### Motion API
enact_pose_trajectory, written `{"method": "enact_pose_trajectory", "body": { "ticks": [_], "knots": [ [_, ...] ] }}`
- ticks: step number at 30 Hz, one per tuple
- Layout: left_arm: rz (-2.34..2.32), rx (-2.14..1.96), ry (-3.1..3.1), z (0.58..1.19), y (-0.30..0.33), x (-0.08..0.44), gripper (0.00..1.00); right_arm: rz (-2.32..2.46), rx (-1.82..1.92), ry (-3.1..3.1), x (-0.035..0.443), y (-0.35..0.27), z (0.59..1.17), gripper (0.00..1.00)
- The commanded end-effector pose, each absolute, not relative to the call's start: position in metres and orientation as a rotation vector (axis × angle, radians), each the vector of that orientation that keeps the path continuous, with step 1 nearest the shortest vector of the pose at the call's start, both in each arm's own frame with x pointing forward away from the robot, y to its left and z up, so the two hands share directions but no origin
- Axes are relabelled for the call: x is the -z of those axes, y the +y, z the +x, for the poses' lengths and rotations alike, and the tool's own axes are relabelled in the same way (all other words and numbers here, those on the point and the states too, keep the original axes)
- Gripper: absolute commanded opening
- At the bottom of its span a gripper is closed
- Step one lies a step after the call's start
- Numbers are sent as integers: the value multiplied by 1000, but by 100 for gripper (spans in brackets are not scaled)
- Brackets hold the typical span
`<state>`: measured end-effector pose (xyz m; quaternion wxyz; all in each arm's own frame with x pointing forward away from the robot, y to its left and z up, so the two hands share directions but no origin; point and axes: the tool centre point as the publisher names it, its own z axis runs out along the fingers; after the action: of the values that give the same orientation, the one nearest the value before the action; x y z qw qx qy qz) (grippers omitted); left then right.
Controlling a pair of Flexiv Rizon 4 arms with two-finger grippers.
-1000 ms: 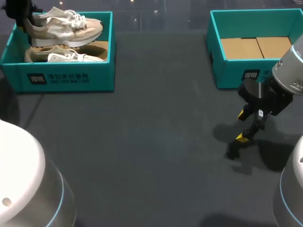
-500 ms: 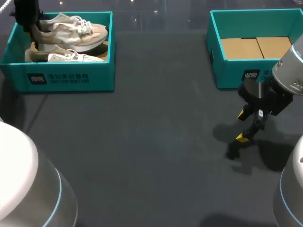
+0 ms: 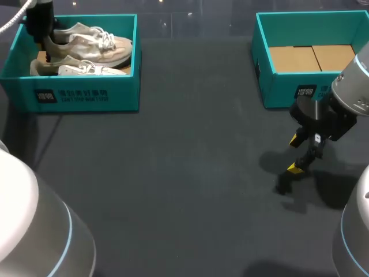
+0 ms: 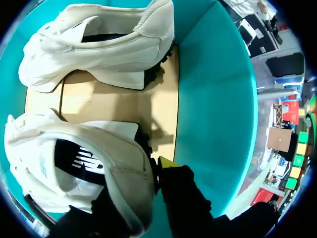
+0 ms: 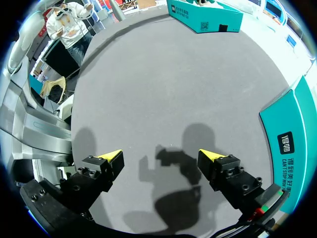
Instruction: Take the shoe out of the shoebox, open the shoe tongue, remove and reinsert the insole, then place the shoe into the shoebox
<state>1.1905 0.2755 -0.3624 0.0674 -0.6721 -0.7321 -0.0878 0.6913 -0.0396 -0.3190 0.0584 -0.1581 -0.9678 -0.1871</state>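
left claw [image 4: 148, 173]: clenched on the heel of a pale shoe [image 4: 94, 158]. one finger [image 4: 178, 191] presses the back of the heel from outside, with its yellow tip showing at the heel edge. the other finger goes down inside the shoe opening and is mostly hidden. the heel wall is pinched between the two.

the shoe is inside the left box [image 3: 81, 95]. its heel is at the back left corner under the claw and its toe points toward the box's right wall. laces and tongue face up. from the head view it sits behind the second shoe [image 3: 75, 68] and partly over it. cannot tell if its sole touches the cardboard floor [image 4: 124, 106].

the second shoe lies ahead of the claw in the wrist view. it rests on its side on the cardboard, with its heel near the teal wall.

right claw [image 3: 295, 153]: released, with the fingers spread wide and nothing between them. it hangs over the bare dark table [image 3: 184, 173], yellow tips pointing down, and its shadow falls on the surface just below. it is just in front of the right box [image 3: 277, 92], near the front wall but apart from it.

the right box is open-topped and teal like the left one, showing only a cardboard floor inside. the two boxes stand well apart at the far corners of the table.
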Motion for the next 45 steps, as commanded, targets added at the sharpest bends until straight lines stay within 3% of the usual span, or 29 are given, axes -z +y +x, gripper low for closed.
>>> {"method": "enact_pose_trajectory", "body": {
  "ticks": [1,35,37,41,45],
  "knots": [
    [-2008,251,-2198,1207,276,369,0,-479,565,-2934,319,-39,691,100],
    [-2053,200,-2138,1202,285,379,0,-479,565,-2934,319,-39,691,100],
    [-2058,197,-2136,1201,285,377,16,-479,565,-2934,319,-39,691,100],
    [-2063,189,-2135,1198,284,376,21,-479,565,-2934,319,-39,691,100],
    [-2070,175,-2137,1194,282,373,39,-479,565,-2934,319,-39,691,100]
  ]
}}
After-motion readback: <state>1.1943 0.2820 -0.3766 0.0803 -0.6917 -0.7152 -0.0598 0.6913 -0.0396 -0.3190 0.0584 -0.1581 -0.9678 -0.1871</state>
